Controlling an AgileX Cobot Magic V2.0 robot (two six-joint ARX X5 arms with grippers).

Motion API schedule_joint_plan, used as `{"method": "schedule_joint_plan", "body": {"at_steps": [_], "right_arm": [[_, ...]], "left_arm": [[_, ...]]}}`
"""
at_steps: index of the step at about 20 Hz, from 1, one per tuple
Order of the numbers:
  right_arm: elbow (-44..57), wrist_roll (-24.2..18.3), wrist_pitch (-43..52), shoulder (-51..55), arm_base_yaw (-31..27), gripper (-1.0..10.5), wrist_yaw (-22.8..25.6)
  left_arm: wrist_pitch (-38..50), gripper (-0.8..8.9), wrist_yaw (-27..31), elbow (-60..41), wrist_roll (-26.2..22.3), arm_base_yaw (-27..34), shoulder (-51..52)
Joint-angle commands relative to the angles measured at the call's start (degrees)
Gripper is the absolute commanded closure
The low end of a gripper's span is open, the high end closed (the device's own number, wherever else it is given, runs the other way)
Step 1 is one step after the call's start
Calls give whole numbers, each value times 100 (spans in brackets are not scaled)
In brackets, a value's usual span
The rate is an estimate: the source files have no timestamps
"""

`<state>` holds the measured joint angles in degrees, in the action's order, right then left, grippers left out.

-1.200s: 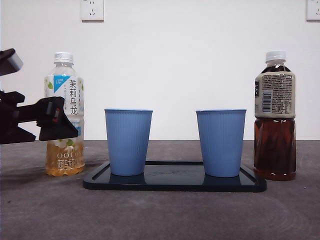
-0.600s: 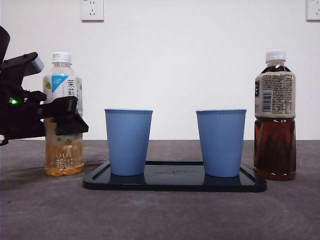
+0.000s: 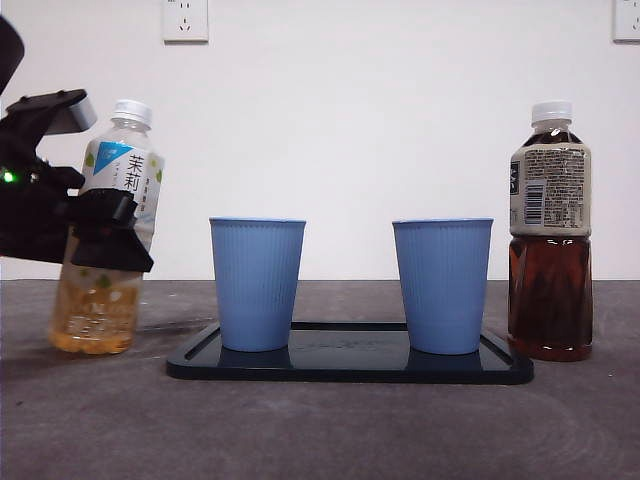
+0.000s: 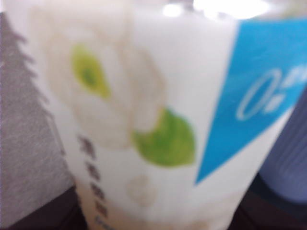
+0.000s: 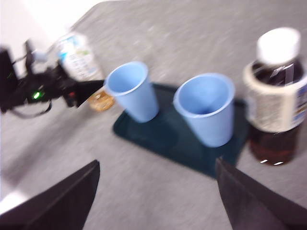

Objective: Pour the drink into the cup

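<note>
Bottle of jasmine tea (image 3: 108, 230) tilted at far left of desk (image 3: 320, 420), cap leaning right

Left gripper (image 3: 100, 232) fingers clamped around its middle; blue cups (image 3: 257, 283) upright on tray (image 3: 350, 365); right gripper (image 5: 156, 191) fingers spread wide, empty.

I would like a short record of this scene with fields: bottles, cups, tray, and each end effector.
light tea bottle: tilted, white cap on, base on the table
dark tea bottle: upright, capped, beside the tray
cups: left cup and right cup, blue, upright on the tray
tray: dark, flat on the table
left end effector: shut on the light tea bottle
right end effector: open, holds nothing
</note>
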<state>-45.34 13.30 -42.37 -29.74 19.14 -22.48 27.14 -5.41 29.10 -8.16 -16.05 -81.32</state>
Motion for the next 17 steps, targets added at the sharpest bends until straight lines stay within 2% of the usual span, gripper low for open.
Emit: {"method": "schedule_joint_plan", "body": {"at_steps": [1,5,8,12,17], "right_arm": [[-103,-166,-142,-98,31,570,-317],[-103,-358,-531,-417,31,570,-1174],[-103,-380,-529,-581,59,570,-1517],[-103,-479,-531,-616,208,570,-1521],[-103,-544,-573,-710,487,570,-1766]], "left_arm": [[-892,609,114,433,-909,-92,374],[-3018,609,599,1443,-2046,-317,791],[-4035,609,1187,2083,-2791,-562,791],[-4697,609,2184,2549,-3698,-857,791],[-4850,609,3342,2712,-4697,-1172,787]]}}
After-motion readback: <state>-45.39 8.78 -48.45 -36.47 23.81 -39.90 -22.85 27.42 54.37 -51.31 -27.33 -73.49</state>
